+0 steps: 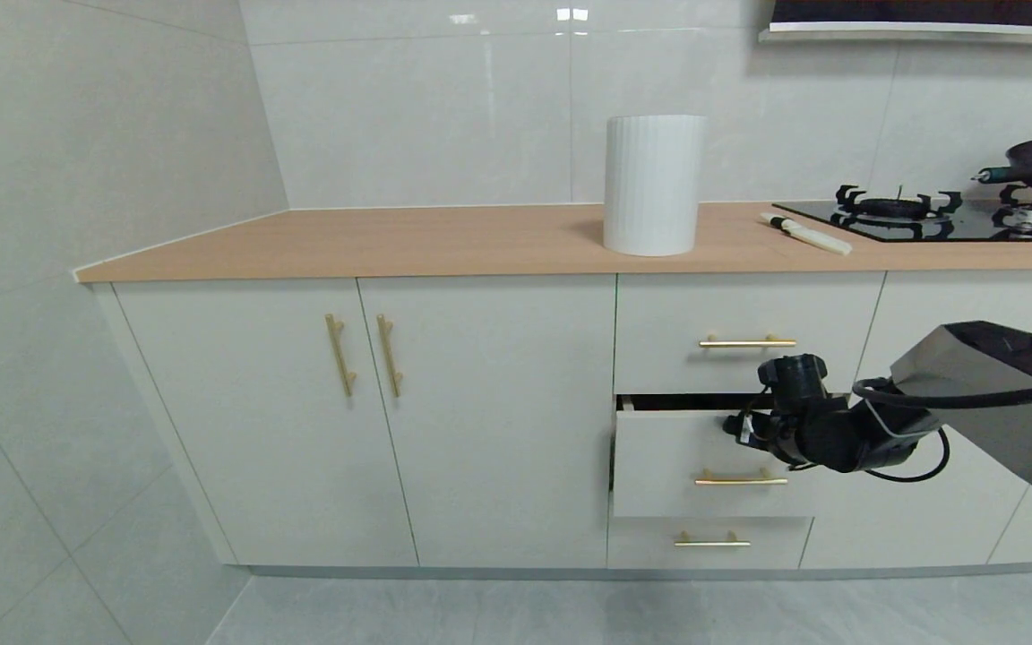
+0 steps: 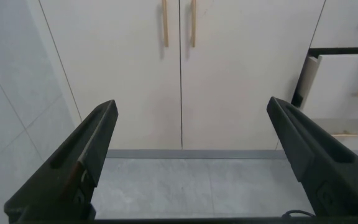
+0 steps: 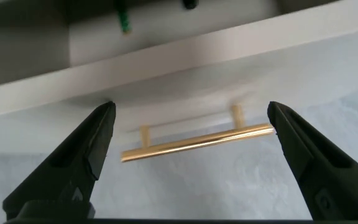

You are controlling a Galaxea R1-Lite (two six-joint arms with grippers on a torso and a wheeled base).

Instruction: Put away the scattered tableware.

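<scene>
Right gripper [image 1: 735, 425] jaws spread, empty, moving in front of the ajar middle drawer [image 1: 659, 457].
Your gold handle [image 3: 197, 142] is at 6 o'clock from the gripper in the head view, lined up with the gap but not gripped. Left gripper [image 2: 191, 104] is spread and empty too, facing the cabinet doors [image 2: 179, 68]. The knife [image 1: 804, 232] lies on the countertop [image 1: 444, 242] at 1 o'clock, beside the hob [image 1: 919, 219]. Risk: if you close too high, the fingers skid off the bar. The drawer looks open wide enough to take the knife.
</scene>
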